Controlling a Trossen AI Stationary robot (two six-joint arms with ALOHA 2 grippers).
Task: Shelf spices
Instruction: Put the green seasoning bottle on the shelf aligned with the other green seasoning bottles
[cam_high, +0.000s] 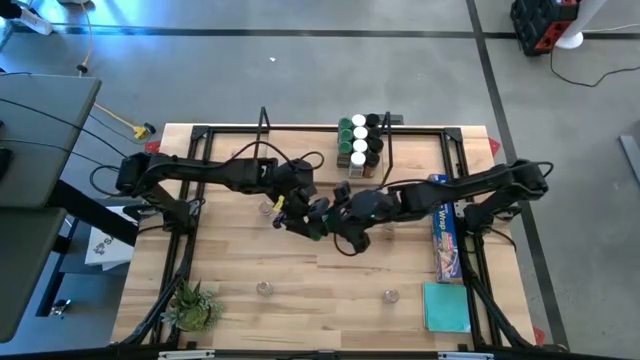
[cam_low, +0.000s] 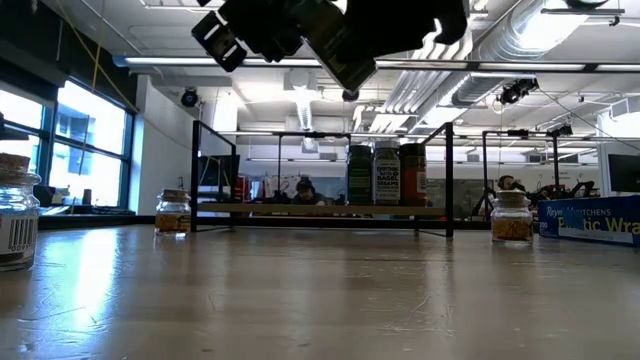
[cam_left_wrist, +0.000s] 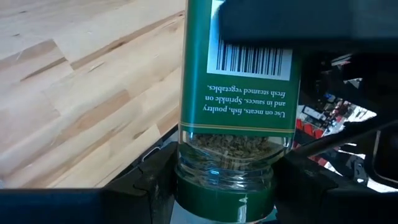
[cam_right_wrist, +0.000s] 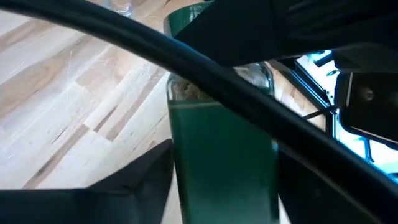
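The green jar hangs in the air over the middle of the table, with both arms meeting at it. The left gripper squeezes it near the green lid, one finger on each side. The right gripper has its fingers on both sides of the same jar, but it is hard to tell if it really holds it or is only around it.

This looks like a hand-over, and that is the risky part. If the left fingers let go before the right ones grip tight, the jar could fall and roll. If both pull at once, it could twist or slip.

Farther back stands the shelf, with a bunch of jars at one end. A clumsy set-down there could knock them over. Loose jars still wait on the table.
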